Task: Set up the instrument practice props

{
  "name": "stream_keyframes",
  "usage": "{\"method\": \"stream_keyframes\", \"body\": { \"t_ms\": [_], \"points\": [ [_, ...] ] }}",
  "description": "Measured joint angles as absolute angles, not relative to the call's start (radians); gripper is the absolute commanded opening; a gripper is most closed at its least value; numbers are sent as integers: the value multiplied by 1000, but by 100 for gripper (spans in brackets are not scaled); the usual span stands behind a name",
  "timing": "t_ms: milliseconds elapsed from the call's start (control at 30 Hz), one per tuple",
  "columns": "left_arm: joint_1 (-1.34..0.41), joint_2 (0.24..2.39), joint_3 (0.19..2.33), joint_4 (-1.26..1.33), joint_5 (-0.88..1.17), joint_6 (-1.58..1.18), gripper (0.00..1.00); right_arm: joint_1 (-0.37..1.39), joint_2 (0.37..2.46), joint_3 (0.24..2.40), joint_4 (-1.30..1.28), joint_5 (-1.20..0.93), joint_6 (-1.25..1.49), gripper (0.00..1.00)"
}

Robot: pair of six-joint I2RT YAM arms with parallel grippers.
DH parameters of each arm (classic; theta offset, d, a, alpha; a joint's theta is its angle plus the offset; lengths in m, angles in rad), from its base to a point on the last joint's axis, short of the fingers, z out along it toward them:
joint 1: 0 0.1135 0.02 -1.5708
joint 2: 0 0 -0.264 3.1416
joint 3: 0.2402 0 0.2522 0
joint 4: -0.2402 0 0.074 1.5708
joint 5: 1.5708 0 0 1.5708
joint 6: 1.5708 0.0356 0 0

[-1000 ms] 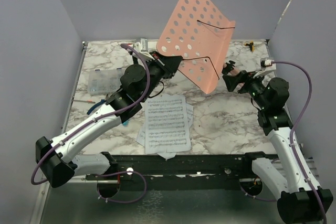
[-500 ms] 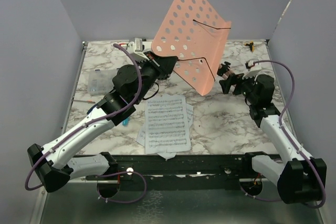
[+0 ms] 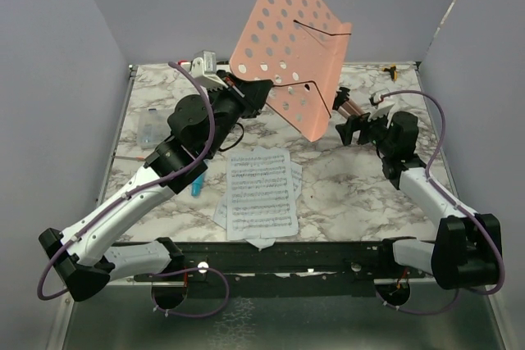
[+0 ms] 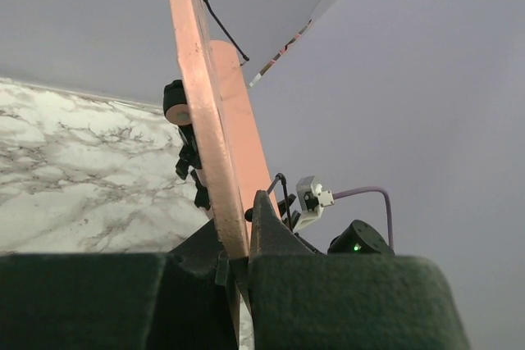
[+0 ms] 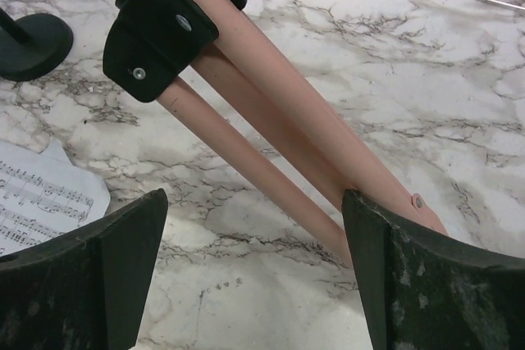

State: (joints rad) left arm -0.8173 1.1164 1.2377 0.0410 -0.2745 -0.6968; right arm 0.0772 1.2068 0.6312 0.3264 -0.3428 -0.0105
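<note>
the left gripper point(image 3: 259, 93) is clamping the lower edge of the pink hole-punched music stand point(image 3: 291, 38), holding it tilted above the marble-patterned surface point(image 3: 344, 194), while the right gripper point(image 5: 254, 227) is gaping just short of its folded pink legs point(image 5: 271, 120), which are slanting across beyond the fingertips.

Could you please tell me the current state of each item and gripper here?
Pink music stand: tilted, legs folded together.
Left gripper: shut on the stand's panel edge.
Right gripper: open, just short of the folded legs.
Sheet music: lying flat.
Blue microphone: lying down beside the left arm.
</note>
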Motion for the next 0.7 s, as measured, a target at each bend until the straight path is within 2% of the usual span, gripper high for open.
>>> {"method": "stream_keyframes", "body": {
  "t_ms": [400,700],
  "points": [
    [-818,1136,1301,11,-244,-667,0,103,1186,631,380,-350,-91,89],
    [-818,1139,1308,6,-244,-661,0,117,1140,638,421,-265,-170,90]
  ]
}}
